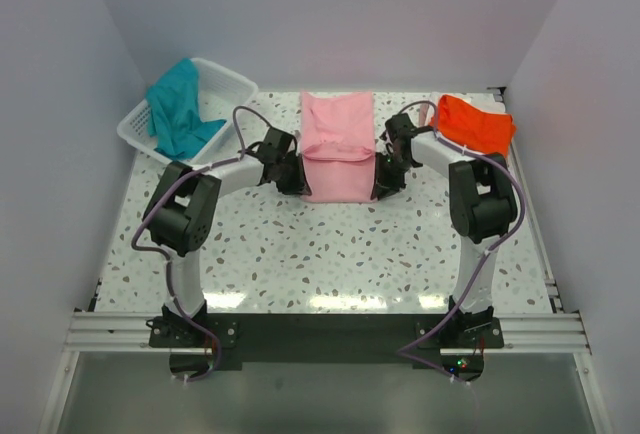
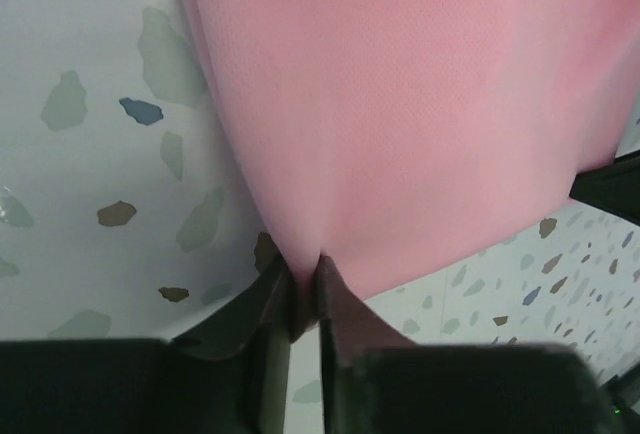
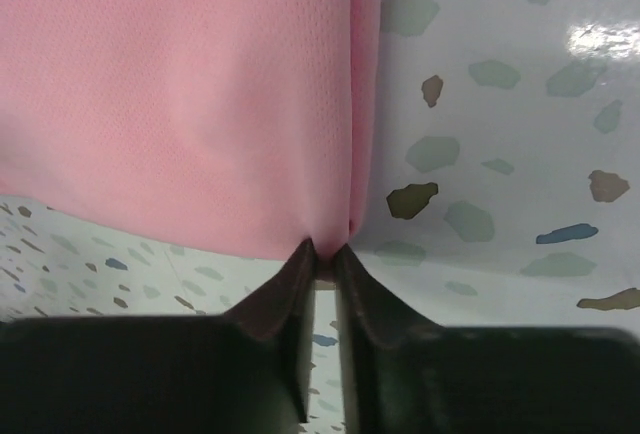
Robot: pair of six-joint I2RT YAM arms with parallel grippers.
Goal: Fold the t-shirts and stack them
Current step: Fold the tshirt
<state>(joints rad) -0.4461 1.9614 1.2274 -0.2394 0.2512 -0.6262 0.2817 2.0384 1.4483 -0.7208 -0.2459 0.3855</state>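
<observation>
The left pincer (image 2: pixel 305 266) and the right pincer (image 3: pixel 323 252) each pinch tight a near corner of the pink t-shirt (image 1: pixel 337 144) in the middle of the surface (image 1: pixel 330 254), so I think the fold is half done and both must next draw that edge toward the near side together.

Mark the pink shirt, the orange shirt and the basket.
pink shirt (image 1: pixel 337 134): top external view, middle of the cloth.
orange shirt (image 1: pixel 476 124): top external view, middle of the cloth.
basket (image 1: pixel 232 82): top external view, white lattice near its far right corner.
</observation>
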